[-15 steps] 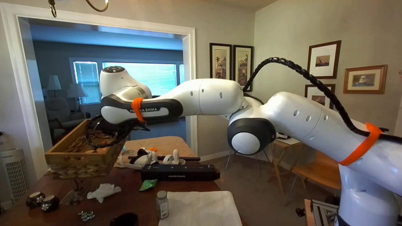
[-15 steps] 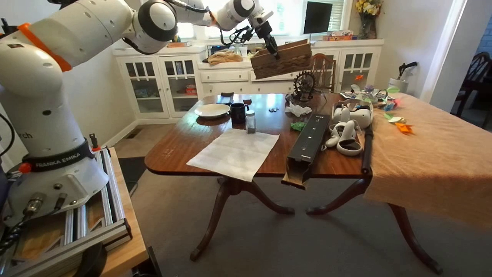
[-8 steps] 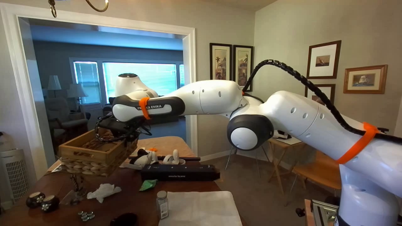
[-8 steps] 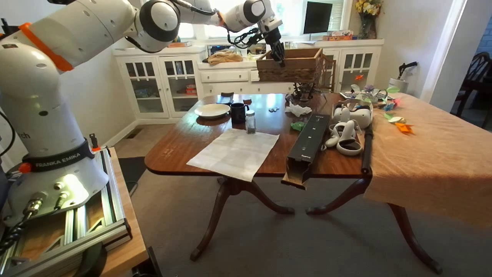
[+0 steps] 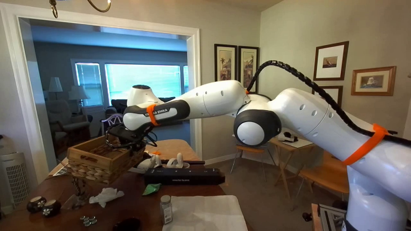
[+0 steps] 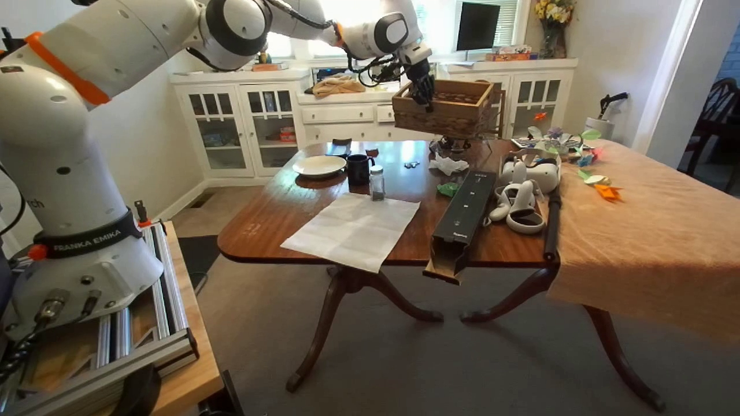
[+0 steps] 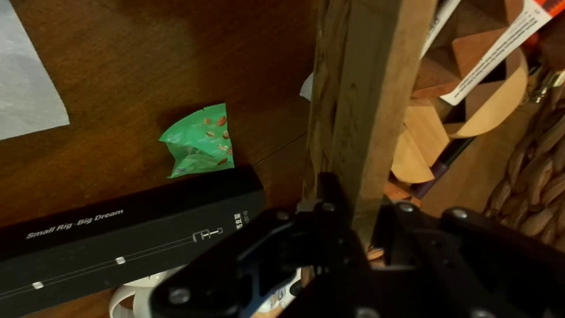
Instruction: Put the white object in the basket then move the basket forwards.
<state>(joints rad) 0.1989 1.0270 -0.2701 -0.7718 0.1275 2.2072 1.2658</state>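
Claw [image 7: 359, 207] clamped on the wooden rim [image 7: 371, 110] of the basket [image 6: 442, 120].

It straddles one edge, pressing from inside and out, and the basket hangs in the air above the table [image 6: 272, 222]. The timber looks stiff and hard to crush, so the rim is a sound hold, as is the cut-out handle [image 5: 89, 158]; the woven sides [image 5: 90, 172] would likely give. I judge the weight modest, but with one edge held, the opposite side may sag or pivot. Inside, wooden-looking pieces [image 7: 428, 128] and a white printed strip [image 7: 495, 55] seem loose enough to slide. Farther down, a crumpled white thing [image 5: 106, 196] lies on the table; whether either white item is the task's, I cannot tell.
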